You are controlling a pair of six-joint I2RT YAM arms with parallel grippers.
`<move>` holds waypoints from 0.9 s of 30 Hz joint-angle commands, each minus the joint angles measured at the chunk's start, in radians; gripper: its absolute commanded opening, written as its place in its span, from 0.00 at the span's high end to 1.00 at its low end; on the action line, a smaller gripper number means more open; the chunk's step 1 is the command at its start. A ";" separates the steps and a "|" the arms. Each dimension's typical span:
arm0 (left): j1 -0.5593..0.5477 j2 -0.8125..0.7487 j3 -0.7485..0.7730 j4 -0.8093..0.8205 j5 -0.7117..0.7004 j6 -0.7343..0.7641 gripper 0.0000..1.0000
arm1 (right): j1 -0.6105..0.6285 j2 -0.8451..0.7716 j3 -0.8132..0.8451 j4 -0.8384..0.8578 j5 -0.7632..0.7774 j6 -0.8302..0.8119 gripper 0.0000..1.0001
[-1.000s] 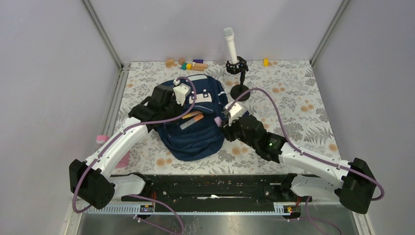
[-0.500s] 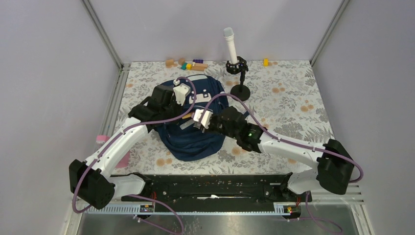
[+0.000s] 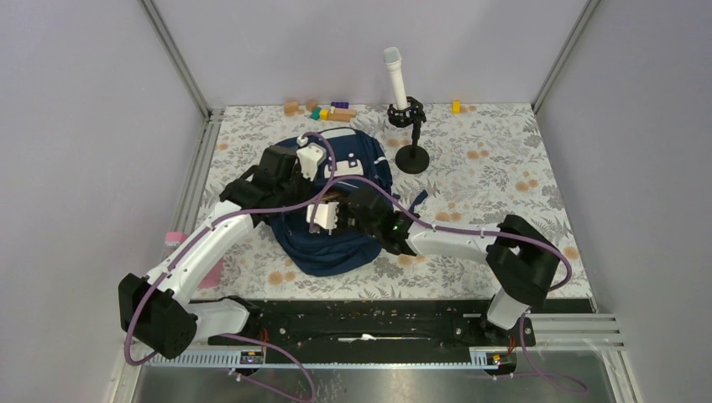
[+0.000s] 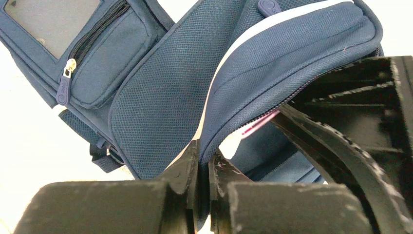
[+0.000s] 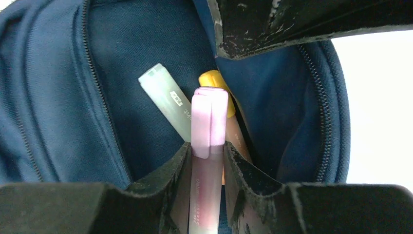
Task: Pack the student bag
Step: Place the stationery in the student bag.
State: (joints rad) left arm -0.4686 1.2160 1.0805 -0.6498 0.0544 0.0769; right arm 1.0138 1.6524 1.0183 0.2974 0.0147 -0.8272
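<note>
Jaws left: left gripper (image 4: pixel 203 157) pinched shut on student bag (image 4: pixel 165 97) flap, propping pocket open.
Jaws right: right gripper (image 5: pixel 208 152) clamps pink marker (image 5: pixel 209 112) over pocket holding 2 pens (image 5: pixel 168 100).
Bag: mid table (image 3: pixel 504 168), nearer left edge.

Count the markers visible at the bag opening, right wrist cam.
3. A pink marker clamped in the right gripper, at the open bag; a grey-green marker lying inside, to its left; a yellow-capped marker inside, just behind it. More may be hidden deeper.
</note>
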 commanded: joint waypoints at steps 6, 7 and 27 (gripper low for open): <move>0.012 -0.048 0.062 0.019 0.009 -0.025 1.00 | 0.011 -0.033 -0.020 0.158 0.115 0.053 0.36; 0.012 -0.047 0.062 0.019 0.012 -0.025 1.00 | 0.012 -0.052 -0.039 0.170 0.114 0.068 0.32; -0.133 0.037 0.078 0.081 0.133 -0.200 1.00 | -0.105 -0.534 -0.342 -0.072 0.247 0.975 0.28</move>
State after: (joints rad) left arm -0.5304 1.2373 1.0958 -0.6552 0.1017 0.0254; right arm 0.9390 1.1759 0.7471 0.3031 0.2276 -0.0971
